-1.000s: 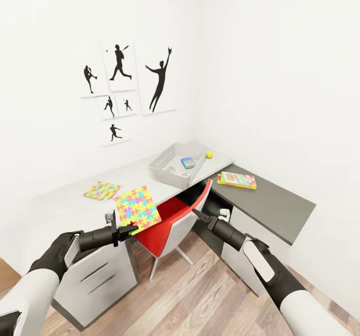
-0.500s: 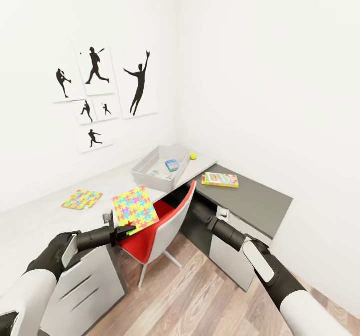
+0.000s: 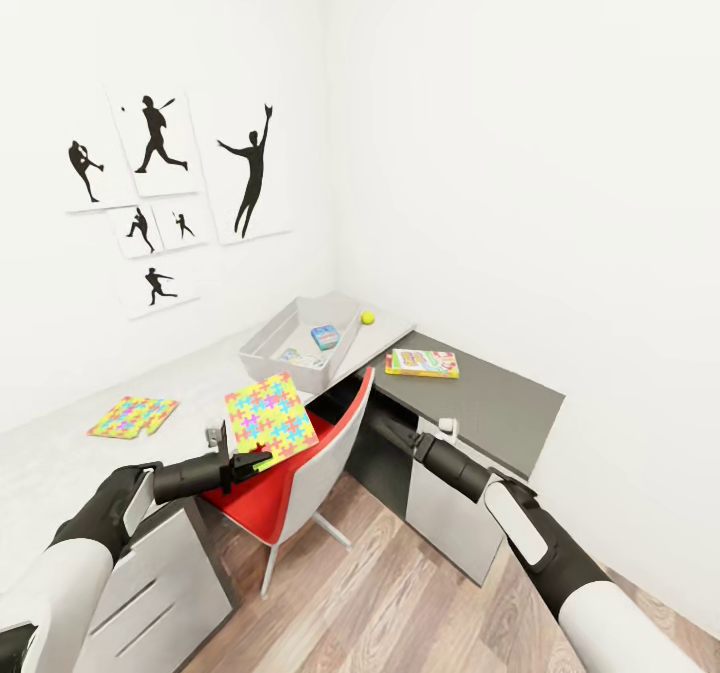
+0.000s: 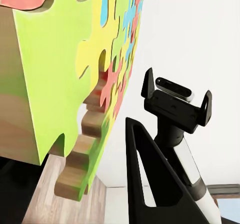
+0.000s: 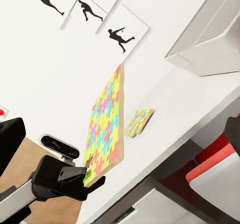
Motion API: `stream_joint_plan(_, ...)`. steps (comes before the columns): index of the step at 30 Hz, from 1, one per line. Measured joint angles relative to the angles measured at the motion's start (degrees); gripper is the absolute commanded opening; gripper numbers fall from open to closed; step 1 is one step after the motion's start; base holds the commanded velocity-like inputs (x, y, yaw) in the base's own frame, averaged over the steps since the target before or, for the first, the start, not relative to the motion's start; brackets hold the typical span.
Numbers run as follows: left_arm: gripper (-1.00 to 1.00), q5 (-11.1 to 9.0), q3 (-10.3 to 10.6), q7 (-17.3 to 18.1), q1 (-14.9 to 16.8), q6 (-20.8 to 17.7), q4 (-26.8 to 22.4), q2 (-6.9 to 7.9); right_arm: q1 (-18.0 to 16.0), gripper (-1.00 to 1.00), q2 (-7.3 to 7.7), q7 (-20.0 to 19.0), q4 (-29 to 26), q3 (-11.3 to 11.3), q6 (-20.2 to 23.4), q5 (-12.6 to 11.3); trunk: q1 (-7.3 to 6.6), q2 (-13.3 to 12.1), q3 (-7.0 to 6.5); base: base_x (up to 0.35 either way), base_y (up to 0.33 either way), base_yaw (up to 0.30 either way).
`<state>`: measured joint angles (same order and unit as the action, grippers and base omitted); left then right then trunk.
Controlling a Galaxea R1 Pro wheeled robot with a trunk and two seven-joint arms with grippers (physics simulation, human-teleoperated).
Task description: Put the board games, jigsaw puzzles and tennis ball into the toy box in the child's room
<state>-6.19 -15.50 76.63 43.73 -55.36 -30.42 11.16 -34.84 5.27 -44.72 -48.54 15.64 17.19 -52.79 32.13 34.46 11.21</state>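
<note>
My left gripper [image 3: 258, 461] is shut on the lower edge of a jigsaw puzzle [image 3: 270, 416], a bright yellow, green, pink and blue square held tilted above the red chair. The left wrist view has that puzzle [image 4: 75, 59] close up. A second jigsaw puzzle [image 3: 132, 416] lies on the white table [image 3: 50, 463]. The grey toy box [image 3: 262, 351] stands at the table's far end, with a small blue board game [image 3: 324, 336] and another flat printed box [image 3: 297, 358] inside. A tennis ball [image 3: 367, 318] rests beside it. My right gripper [image 3: 385, 425] is open and holds nothing.
A yellow-red board game [image 3: 422, 363] lies on the dark grey-topped cabinet [image 3: 500, 408] at the right. The red chair [image 3: 290, 473] is pushed toward the desk corner below the held puzzle. Silhouette posters [image 3: 160, 193] hang on the wall. Wooden floor [image 3: 400, 593] lies between my arms.
The whole view has swung, so the desk, toy box and posters sit further left in the picture. My left gripper keeps its hold on the puzzle. Both arms keep their pose.
</note>
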Motion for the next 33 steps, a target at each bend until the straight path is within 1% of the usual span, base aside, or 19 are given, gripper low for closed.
stream_joint_plan(1, -1.00, 0.00, -0.01, 0.00, 0.00, 0.00, 0.00, 0.00, 0.00, 1.00, -0.22, -0.01, -0.02, -0.03, 0.02, 0.05, 0.00, 0.00, 0.00, 0.188, 0.037, -0.004)
stream_joint_plan(2, -1.00, -0.06, 0.04, 0.01, 0.00, -0.04, -0.01, 0.00, 0.00, 1.00, -0.79, -0.02, 0.01, -0.09, 0.07, 0.10, -0.03, 0.03, 0.00, 0.213, 0.046, -0.003)
stream_joint_plan(5, -1.00, 0.02, 0.01, 0.00, 0.00, 0.05, 0.00, 0.00, 0.00, 1.00, -0.99, -0.02, 0.03, -0.06, 0.01, 0.13, -0.02, 0.00, 0.00, 0.212, 0.042, -0.001)
stream_joint_plan(15, -1.00, 0.00, 0.07, 0.00, 0.00, 0.25, 0.00, 0.00, 0.00, 1.00, -1.01, -0.10, -0.05, -0.07, 0.00, 0.13, 0.00, 0.01, 0.00, 0.043, 0.006, 0.000)
stream_joint_plan(23, -1.00, 0.09, 0.07, -0.07, 0.00, 0.26, 0.00, 0.00, 0.04, 1.00, -1.01, -0.03, -0.14, -0.10, 0.00, 0.09, -0.02, 0.00, 0.00, 0.174, 0.030, 0.000)
stream_joint_plan(33, -1.00, 0.09, 0.07, -0.02, 0.00, 0.26, 0.00, 0.00, 0.09, 1.00, -1.05, 0.01, -0.25, -0.06, 0.00, 0.13, 0.00, 0.00, 0.00, 0.060, 0.002, 0.000)
